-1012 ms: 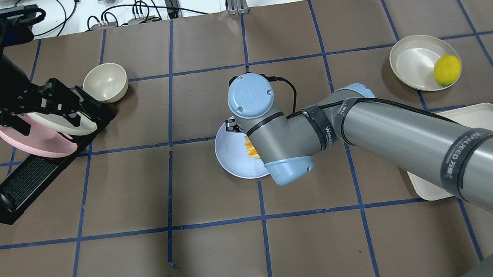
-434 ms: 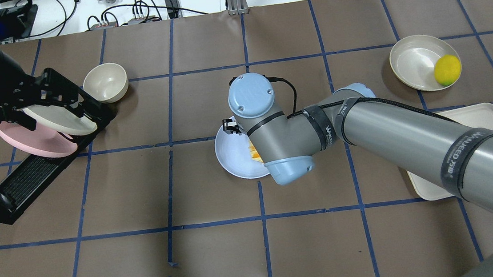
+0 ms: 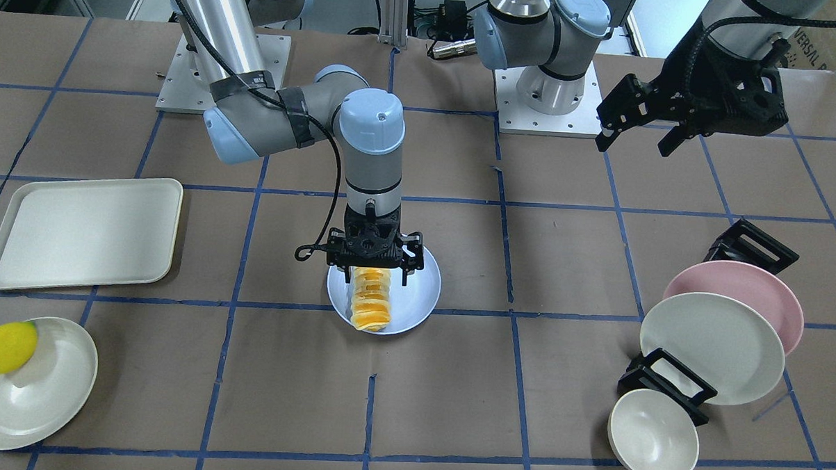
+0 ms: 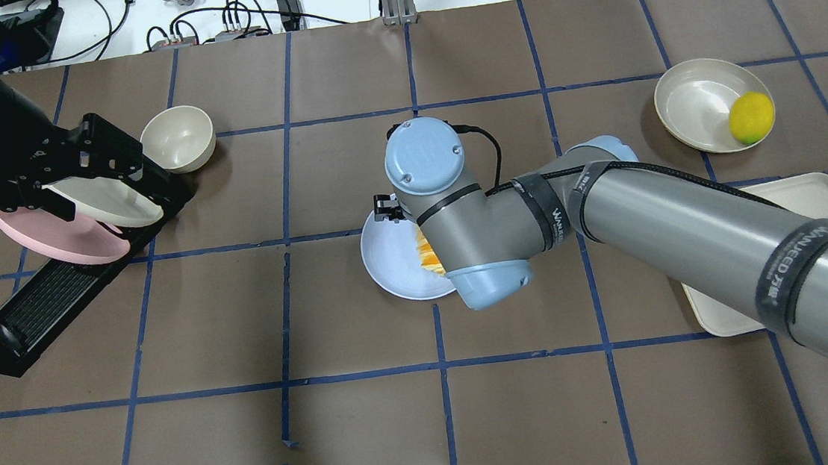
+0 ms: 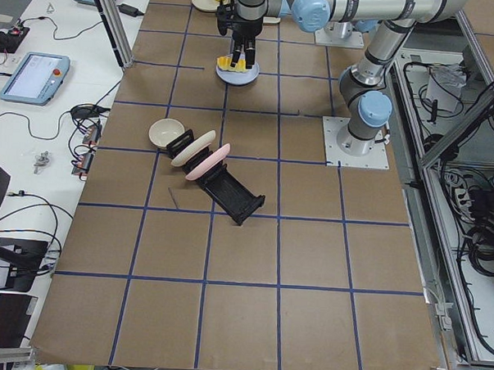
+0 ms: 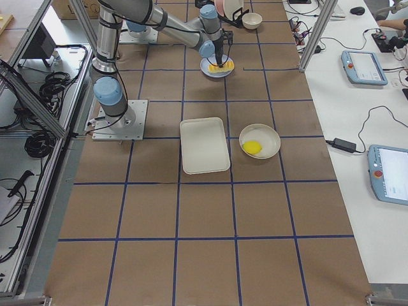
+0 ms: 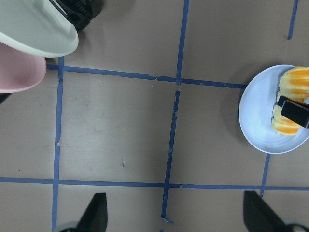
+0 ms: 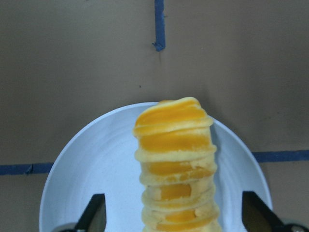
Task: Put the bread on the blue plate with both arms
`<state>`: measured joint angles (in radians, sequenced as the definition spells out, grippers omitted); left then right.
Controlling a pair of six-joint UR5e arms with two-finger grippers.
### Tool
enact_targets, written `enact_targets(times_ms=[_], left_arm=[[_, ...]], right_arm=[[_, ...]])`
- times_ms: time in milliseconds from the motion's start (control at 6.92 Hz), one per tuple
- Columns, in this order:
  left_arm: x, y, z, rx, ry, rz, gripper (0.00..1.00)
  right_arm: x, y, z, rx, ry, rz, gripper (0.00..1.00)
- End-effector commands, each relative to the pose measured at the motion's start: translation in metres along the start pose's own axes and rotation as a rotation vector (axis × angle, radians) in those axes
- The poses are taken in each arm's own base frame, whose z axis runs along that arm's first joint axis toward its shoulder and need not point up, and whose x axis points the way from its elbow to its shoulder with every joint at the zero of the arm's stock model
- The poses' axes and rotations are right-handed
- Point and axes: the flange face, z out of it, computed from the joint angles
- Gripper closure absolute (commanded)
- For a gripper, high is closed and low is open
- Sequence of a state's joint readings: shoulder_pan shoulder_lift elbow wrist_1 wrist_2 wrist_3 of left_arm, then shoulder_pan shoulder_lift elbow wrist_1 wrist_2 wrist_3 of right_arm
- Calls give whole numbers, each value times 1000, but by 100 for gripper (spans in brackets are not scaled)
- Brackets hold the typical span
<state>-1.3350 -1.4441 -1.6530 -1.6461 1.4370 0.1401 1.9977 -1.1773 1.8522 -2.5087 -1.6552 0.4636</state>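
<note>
Nudged slightly up-frame overhead versus a second ago: right arm's wrist (image 4: 424, 155) | right gripper (image 3: 373, 268) open, hanging over bread (image 3: 370, 299), fingers (image 8: 96, 215) either side, not touching per wrist view | bread lying on blue plate (image 3: 416, 290), centre of desk (image 3: 570, 254); only a sliver visible overhead | left gripper (image 3: 632, 145) open, empty, well apart from blue plate

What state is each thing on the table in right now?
bread: lying on the blue plate, ungripped
right gripper: open, astride the bread
left gripper: open, empty, held above the table
lemon: resting on the cream plate's edge
pink plate: leaning in the black rack
</note>
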Motion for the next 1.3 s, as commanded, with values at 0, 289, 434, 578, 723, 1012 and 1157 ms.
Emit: enact_targets(times_ms=[0, 289, 434, 578, 723, 1012, 1157], left_arm=[[22, 7, 3, 1, -3, 13, 0], [44, 12, 6, -6, -5, 22, 0], [53, 15, 8, -15, -6, 1, 0], [68, 21, 11, -21, -14, 13, 0], [77, 25, 15, -27, -38, 34, 0], [78, 27, 23, -44, -42, 49, 0], [71, 23, 22, -41, -111, 52, 0]], right_arm=[[36, -37, -81, -63, 52, 39, 0], [102, -83, -162, -85, 97, -45, 0], [130, -103, -180, -25, 105, -126, 0], [166, -116, -197, 24, 113, -130, 0], [194, -122, -216, 46, 124, -170, 0], [216, -107, -223, 65, 107, -163, 0], [214, -103, -237, 54, 85, -192, 0]])
